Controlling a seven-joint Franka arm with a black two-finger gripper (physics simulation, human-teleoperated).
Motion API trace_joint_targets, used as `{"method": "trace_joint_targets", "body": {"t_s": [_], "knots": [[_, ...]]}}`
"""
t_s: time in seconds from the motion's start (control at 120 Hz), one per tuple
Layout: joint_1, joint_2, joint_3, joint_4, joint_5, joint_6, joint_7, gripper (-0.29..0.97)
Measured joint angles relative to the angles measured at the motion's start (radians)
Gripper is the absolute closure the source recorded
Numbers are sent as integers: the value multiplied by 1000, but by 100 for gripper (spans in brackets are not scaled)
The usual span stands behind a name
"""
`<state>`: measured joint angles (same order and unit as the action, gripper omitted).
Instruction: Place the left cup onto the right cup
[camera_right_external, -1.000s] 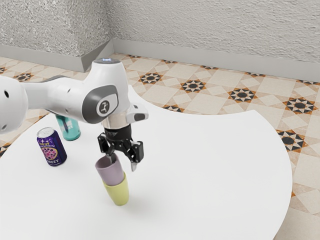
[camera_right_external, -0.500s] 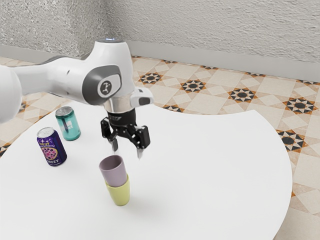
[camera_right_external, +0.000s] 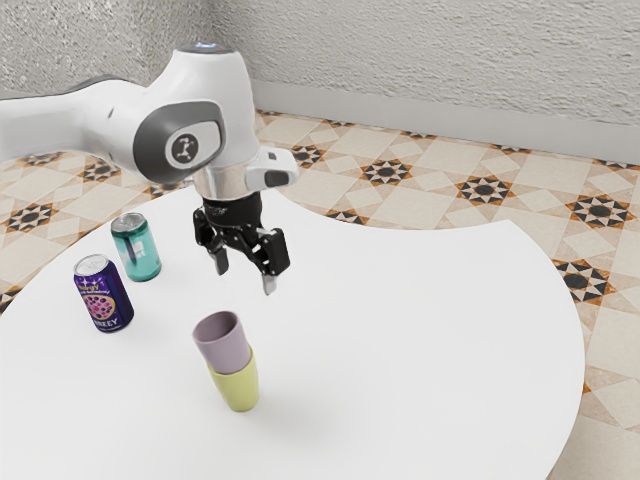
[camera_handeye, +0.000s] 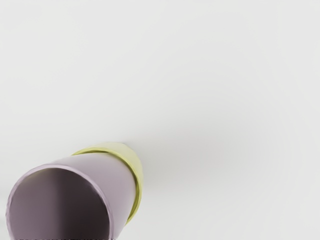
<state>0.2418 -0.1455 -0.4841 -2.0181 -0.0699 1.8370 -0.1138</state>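
Purple cup (camera_right_external: 222, 340) sits nested in the mouth of the yellow cup (camera_right_external: 236, 382), near the front of the white table (camera_right_external: 450, 330). That makes two cups, stacked as one. Its mouth faces up and its long axis runs close to vertical, leaning a little toward the exterior view's left.

From the exterior view's left there are two cans, both upright and just apart from each other: a purple can (camera_right_external: 103, 293), then a teal can (camera_right_external: 136, 247) behind it. Next comes the cup stack. Above it, and slightly toward the exterior view's right, hangs the one gripper (camera_right_external: 244, 279). Its fingers are spread and hold nothing, well clear of the purple cup's rim.

The exterior view takes in the cans, the arm, the tiled floor (camera_right_external: 450, 190) and the grey wall (camera_right_external: 420, 50). The wrist view looks down into the purple cup (camera_handeye: 75, 195), showing its hollow inside. The yellow cup (camera_handeye: 131, 165) peeks out as a band around its far side, with bare table (camera_handeye: 200, 75) beyond.
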Motion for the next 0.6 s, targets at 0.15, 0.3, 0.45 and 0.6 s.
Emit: {"method": "trace_joint_targets", "body": {"t_s": [0.15, 0.3, 0.45, 0.6], "knots": [[-144, 2, 168, 9, 28, -5, 12, 0], [-212, 25, 261, 65, 44, -30, 31, 0], [-216, 56, 272, 150, 76, -89, 47, 0], [-219, 68, 291, 181, 86, -130, 66, 0]]}}
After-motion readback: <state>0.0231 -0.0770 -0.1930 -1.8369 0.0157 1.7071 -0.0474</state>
